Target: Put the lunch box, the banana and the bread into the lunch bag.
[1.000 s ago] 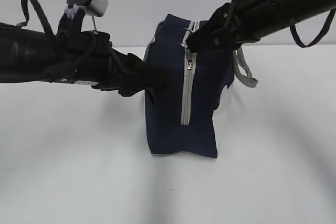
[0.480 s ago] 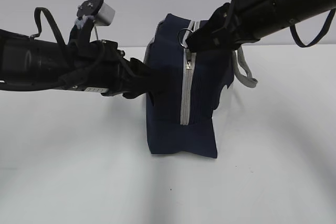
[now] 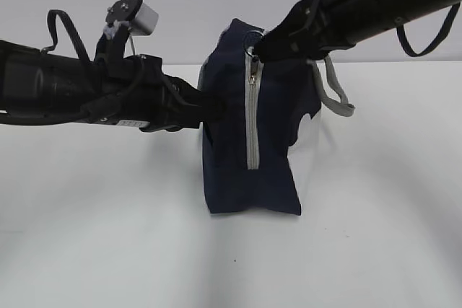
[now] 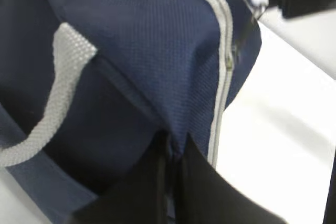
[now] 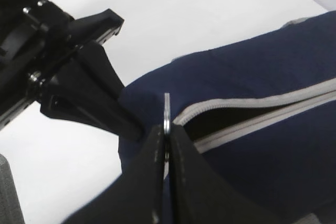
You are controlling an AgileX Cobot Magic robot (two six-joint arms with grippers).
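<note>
Lunch bag (image 3: 249, 142) upright, zipper (image 3: 252, 117) part-open

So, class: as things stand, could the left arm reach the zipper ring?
Probably not: the left gripper is shut on the bag's side fabric, and the right gripper already pinches the ring.

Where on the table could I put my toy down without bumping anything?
The white table is bare in front of the lunch bag and off to the right, past its grey strap. It is crowded in the middle: the left gripper pinches the bag's side and the right gripper holds the zipper ring.
</note>
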